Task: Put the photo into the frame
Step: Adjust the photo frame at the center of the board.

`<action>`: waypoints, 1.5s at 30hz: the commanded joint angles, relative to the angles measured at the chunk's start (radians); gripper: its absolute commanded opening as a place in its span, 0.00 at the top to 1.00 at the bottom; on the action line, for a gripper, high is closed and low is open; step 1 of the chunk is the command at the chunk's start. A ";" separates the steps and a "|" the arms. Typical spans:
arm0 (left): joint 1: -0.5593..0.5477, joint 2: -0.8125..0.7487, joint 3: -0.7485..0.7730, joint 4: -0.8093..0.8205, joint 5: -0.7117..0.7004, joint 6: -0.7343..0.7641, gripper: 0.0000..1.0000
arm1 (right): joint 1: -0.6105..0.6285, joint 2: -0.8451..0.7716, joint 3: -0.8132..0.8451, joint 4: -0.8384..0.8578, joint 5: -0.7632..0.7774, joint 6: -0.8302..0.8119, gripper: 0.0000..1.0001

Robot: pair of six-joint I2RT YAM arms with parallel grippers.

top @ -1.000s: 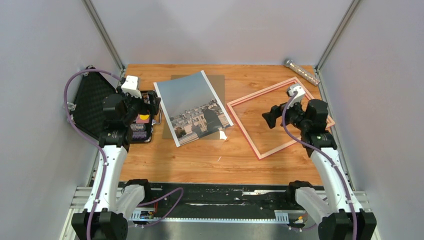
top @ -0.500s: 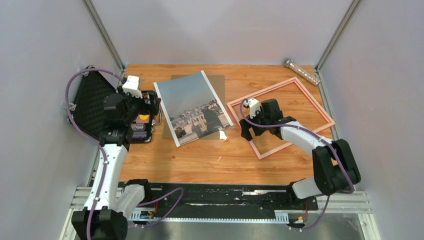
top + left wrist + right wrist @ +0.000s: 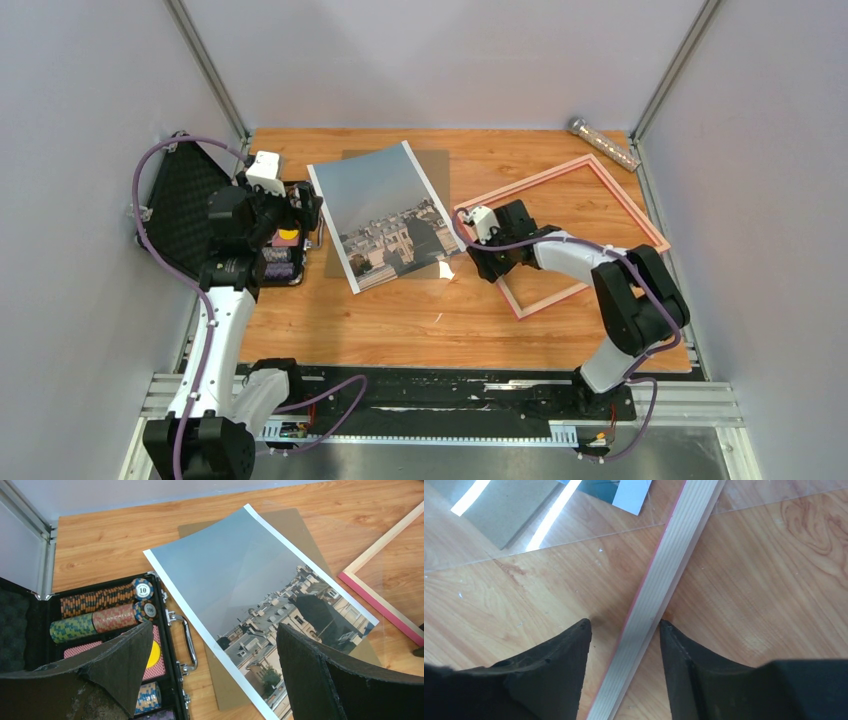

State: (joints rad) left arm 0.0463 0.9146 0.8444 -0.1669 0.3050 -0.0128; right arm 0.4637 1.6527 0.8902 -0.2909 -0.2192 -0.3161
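The photo of sky over rooftops lies flat at the table's middle, partly over a brown backing board; the left wrist view shows the photo too. To its right the pink frame lies tilted on the wood. My right gripper is down at the frame's left rail. In the right wrist view its jaws straddle the pale rail: the right finger touches it and the left finger stands a little apart. My left gripper hovers wide open and empty above the photo's left edge.
An open black case of poker chips sits at the left, its foam lid leaning against the wall. A shiny tube lies at the back right corner. A clear sheet glints over the wood beside the frame.
My right arm has swung left and down from above the frame to its left rail, and its jaws have narrowed around the rail. The left arm has not moved.
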 commanded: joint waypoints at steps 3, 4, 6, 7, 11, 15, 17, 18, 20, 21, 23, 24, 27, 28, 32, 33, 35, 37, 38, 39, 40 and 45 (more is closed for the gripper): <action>-0.004 -0.011 0.022 0.029 0.014 0.011 0.00 | 0.007 0.040 0.042 -0.028 0.015 -0.029 0.58; -0.004 -0.011 0.021 0.030 0.014 0.028 0.00 | 0.007 0.038 0.042 -0.040 0.009 -0.029 0.62; -0.004 -0.011 0.020 0.031 0.013 0.033 0.00 | 0.007 0.024 0.041 -0.065 -0.005 -0.029 0.69; -0.004 -0.010 0.020 0.032 0.013 0.034 0.00 | 0.007 0.010 0.038 -0.080 -0.014 -0.028 0.72; -0.004 -0.005 0.019 0.032 0.019 0.032 0.00 | 0.007 -0.085 0.027 -0.148 -0.051 -0.029 0.85; -0.003 -0.001 0.021 0.031 0.023 0.031 0.00 | 0.013 -0.185 -0.004 -0.212 -0.071 -0.043 0.95; -0.004 0.000 0.023 0.030 0.021 0.032 0.00 | 0.021 -0.238 -0.033 -0.240 -0.070 -0.070 0.99; -0.004 0.000 0.023 0.028 0.019 0.032 0.00 | 0.025 -0.262 -0.046 -0.252 -0.065 -0.085 1.00; -0.004 0.000 0.025 0.026 0.018 0.032 0.00 | 0.026 -0.309 -0.074 -0.275 -0.051 -0.120 1.00; -0.003 0.000 0.025 0.026 0.017 0.033 0.00 | 0.026 -0.333 -0.088 -0.285 -0.046 -0.139 1.00; -0.004 0.001 0.025 0.026 0.014 0.034 0.00 | 0.027 -0.382 -0.117 -0.307 -0.045 -0.187 1.00; -0.005 0.002 0.024 0.026 0.012 0.034 0.00 | 0.027 -0.408 -0.132 -0.316 -0.046 -0.210 1.00; -0.005 0.010 0.024 0.026 0.005 0.039 0.00 | 0.027 -0.488 -0.185 -0.326 -0.045 -0.298 1.00; -0.004 0.013 0.025 0.026 0.004 0.040 0.00 | 0.027 -0.515 -0.203 -0.328 -0.041 -0.330 1.00; -0.004 0.020 0.029 0.017 0.002 0.042 0.00 | 0.027 -0.627 -0.275 -0.327 0.004 -0.475 1.00; -0.004 0.020 0.030 0.018 0.000 0.042 0.00 | 0.028 -0.650 -0.295 -0.326 0.021 -0.510 1.00; -0.005 0.020 0.030 0.018 -0.002 0.043 0.00 | 0.028 -0.698 -0.333 -0.320 0.053 -0.580 1.00; -0.006 0.022 0.029 0.020 -0.001 0.046 0.00 | 0.028 -0.702 -0.364 -0.315 0.090 -0.641 1.00; -0.005 0.025 0.029 0.021 -0.001 0.047 0.00 | 0.029 -0.700 -0.380 -0.305 0.108 -0.667 1.00; -0.005 0.028 0.028 0.021 -0.001 0.048 0.00 | 0.029 -0.705 -0.397 -0.291 0.118 -0.688 1.00; -0.004 0.032 0.028 0.019 0.000 0.048 0.00 | 0.032 -0.711 -0.417 -0.274 0.127 -0.708 1.00; -0.005 0.051 0.031 0.014 0.001 0.047 0.00 | 0.064 -0.721 -0.440 -0.235 0.140 -0.747 1.00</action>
State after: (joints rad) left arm 0.0463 0.9539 0.8444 -0.1677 0.3077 0.0135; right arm 0.5022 0.9596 0.4454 -0.6224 -0.1032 -0.9485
